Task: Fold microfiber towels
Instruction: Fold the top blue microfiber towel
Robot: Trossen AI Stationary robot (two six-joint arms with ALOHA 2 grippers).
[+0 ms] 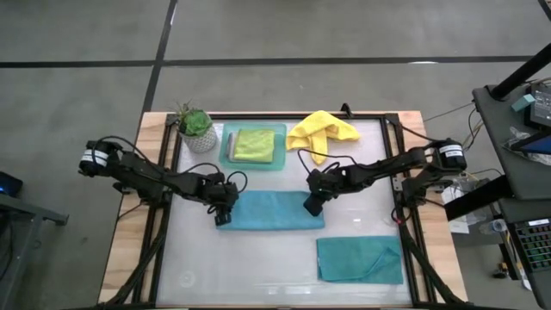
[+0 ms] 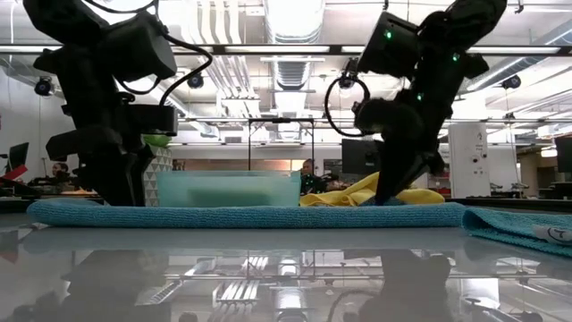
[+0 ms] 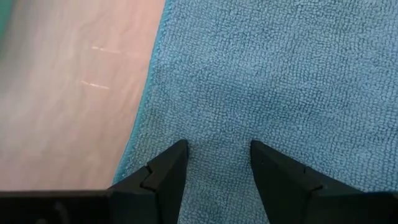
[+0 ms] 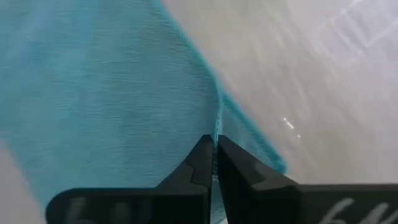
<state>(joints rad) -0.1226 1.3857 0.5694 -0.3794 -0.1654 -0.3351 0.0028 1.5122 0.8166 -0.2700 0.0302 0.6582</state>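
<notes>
2 claws work the same teal towel (image 1: 271, 211), which lies flat and long across the middle of the desk (image 1: 258, 275). The right claw (image 1: 313, 205) sits at that towel's right end with its fingers pinched shut on the edge, and the right wrist view shows a thin fold of teal caught between the tips. The left claw (image 1: 224, 212) is at the left end, its fingers parted and planted on the pile just inside the edge; it grips nothing yet.

My worry is an uneven lift. With only 1 end pinched, raising the right side could drag the whole cloth sideways, or twist it, since the left end is merely pressed. The right pinch also looks shallow, so the edge may slip out under its own weight. If the towel already lies doubled, the claw may have caught only the top layer and would peel it open.

The towel itself is soft, looped microfiber, evenly teal, smooth and unwrinkled, and seen from desk height it looks thick enough to be doubled. A 2nd teal towel (image 1: 360, 259) lies near the front right corner, a yellow towel (image 1: 320, 131) sits crumpled at the back, and a lime green towel (image 1: 254, 145) rests folded in the tray (image 1: 225, 148).
</notes>
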